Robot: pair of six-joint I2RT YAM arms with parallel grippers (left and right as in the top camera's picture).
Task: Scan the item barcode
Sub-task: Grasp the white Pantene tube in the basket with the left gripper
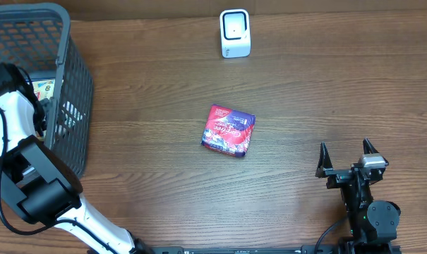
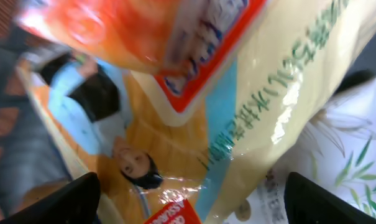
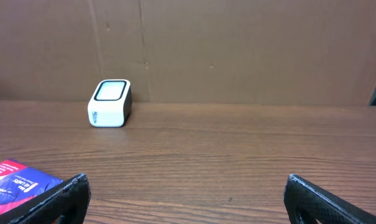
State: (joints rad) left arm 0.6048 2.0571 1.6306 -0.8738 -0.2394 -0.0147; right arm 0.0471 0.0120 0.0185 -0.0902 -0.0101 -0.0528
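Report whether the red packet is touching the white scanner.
Apart. The overhead view shows a wide stretch of bare table between the packet and the scanner; the right wrist view shows the same gap.

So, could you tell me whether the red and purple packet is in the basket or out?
Out: the packet lies flat on the table, well apart from the basket.

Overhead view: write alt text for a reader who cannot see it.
A red and purple packet lies flat in the middle of a wooden table, with a white scanner standing near the far edge. At the left, the left arm reaches into a grey basket; the right gripper sits open near the front right corner.
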